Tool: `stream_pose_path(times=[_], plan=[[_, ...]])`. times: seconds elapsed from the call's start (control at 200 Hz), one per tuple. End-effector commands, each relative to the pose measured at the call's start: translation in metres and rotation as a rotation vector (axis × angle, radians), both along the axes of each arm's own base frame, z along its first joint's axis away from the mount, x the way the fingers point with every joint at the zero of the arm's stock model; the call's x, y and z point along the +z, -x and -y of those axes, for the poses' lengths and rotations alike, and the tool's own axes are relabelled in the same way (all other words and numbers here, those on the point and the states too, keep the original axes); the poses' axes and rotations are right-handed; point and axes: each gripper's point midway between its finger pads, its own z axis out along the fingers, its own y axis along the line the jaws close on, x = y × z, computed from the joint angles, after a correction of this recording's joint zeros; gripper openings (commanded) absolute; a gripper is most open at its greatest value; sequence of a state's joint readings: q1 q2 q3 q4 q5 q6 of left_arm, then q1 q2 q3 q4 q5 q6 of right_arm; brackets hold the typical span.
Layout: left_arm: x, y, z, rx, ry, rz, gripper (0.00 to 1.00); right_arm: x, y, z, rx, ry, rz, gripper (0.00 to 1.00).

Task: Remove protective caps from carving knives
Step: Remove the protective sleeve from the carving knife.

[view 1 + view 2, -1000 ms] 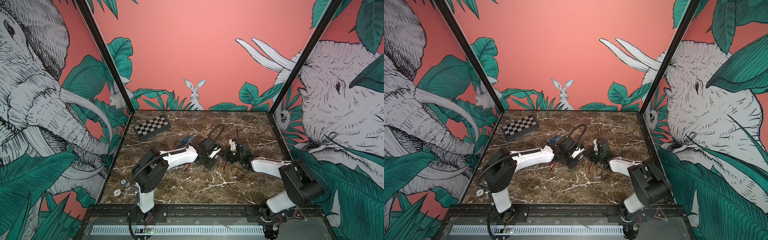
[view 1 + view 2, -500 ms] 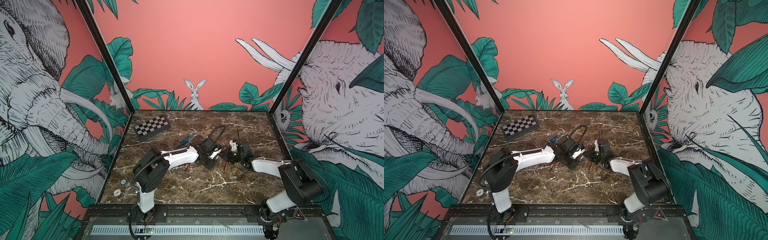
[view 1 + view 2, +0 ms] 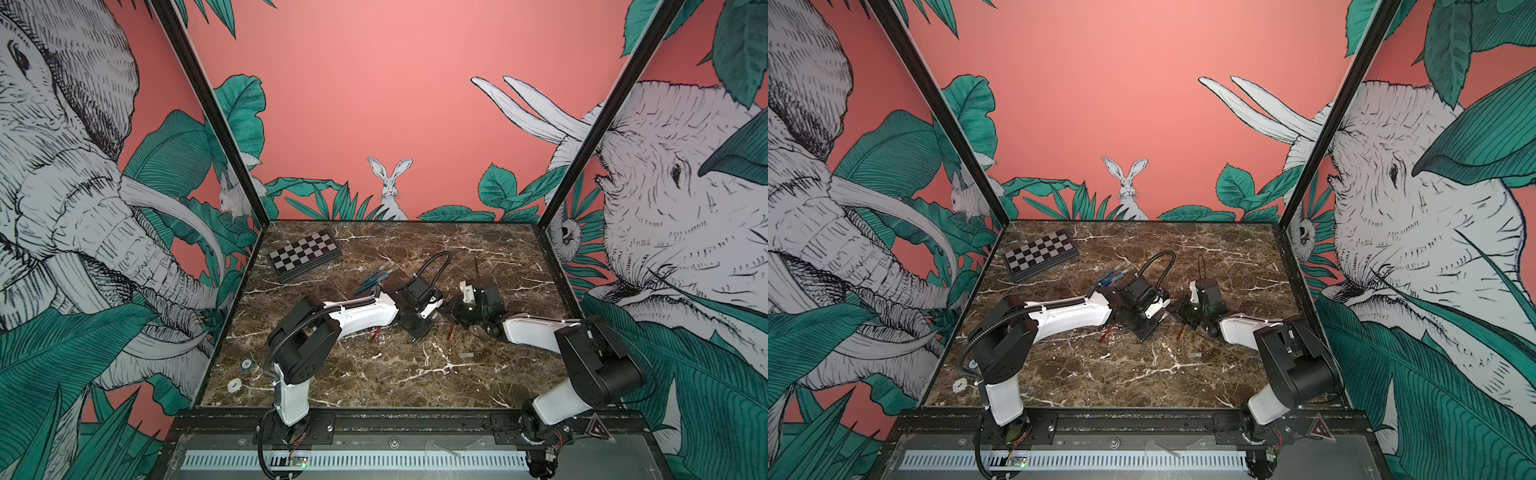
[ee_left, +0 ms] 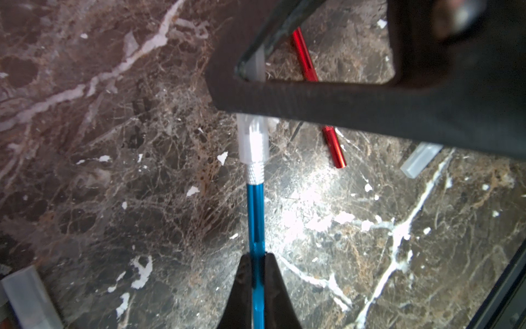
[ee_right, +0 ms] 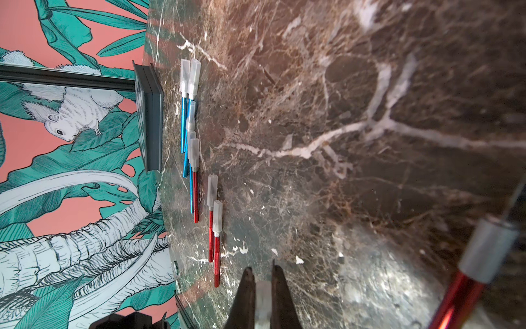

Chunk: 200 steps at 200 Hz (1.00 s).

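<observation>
Over the marble worktop (image 3: 374, 386) I am clamping left fingers (image 4: 242, 287) on a blue knife (image 4: 255, 210) and right fingers (image 5: 246, 296) on its clear cap (image 4: 253, 142), opposed for pulling apart.

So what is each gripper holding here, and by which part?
The left gripper clamps the blue knife by its handle; the right gripper pinches the clear cap on its tip.

The table (image 3: 357, 386) is brown stone with white lines. A black-and-silver checkered board (image 3: 304, 254) lies at the far left, with a bunch of blue knives (image 3: 370, 280) near it. Four red knives (image 3: 450, 331) and one loose clear cap (image 3: 466, 355) lie nearer the middle, and two small round things (image 3: 246, 364) sit by the left edge.
</observation>
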<state>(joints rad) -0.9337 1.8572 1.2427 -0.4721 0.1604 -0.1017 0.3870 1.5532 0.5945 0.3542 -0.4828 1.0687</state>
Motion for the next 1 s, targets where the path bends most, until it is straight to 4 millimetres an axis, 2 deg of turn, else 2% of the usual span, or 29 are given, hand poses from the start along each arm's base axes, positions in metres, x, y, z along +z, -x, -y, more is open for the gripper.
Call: stream_pose_path(times=[0.0, 0.42, 0.64, 0.995], plan=[[-0.036, 0.09, -0.099, -0.062, -0.41, -0.335, 0.0, 0.026, -0.076, 0.079, -0.344, 0.161, 0.245, 0.01], [-0.036, 0.094, -0.101, -0.068, -0.416, -0.347, 0.0, 0.042, -0.09, 0.082, -0.34, 0.178, 0.303, 0.01], [-0.038, 0.096, -0.101, -0.076, -0.419, -0.355, 0.0, 0.058, -0.099, 0.08, -0.308, 0.201, 0.398, 0.0], [-0.034, 0.096, -0.098, -0.073, -0.404, -0.355, 0.0, 0.077, -0.101, 0.089, -0.278, 0.257, 0.501, 0.01]])
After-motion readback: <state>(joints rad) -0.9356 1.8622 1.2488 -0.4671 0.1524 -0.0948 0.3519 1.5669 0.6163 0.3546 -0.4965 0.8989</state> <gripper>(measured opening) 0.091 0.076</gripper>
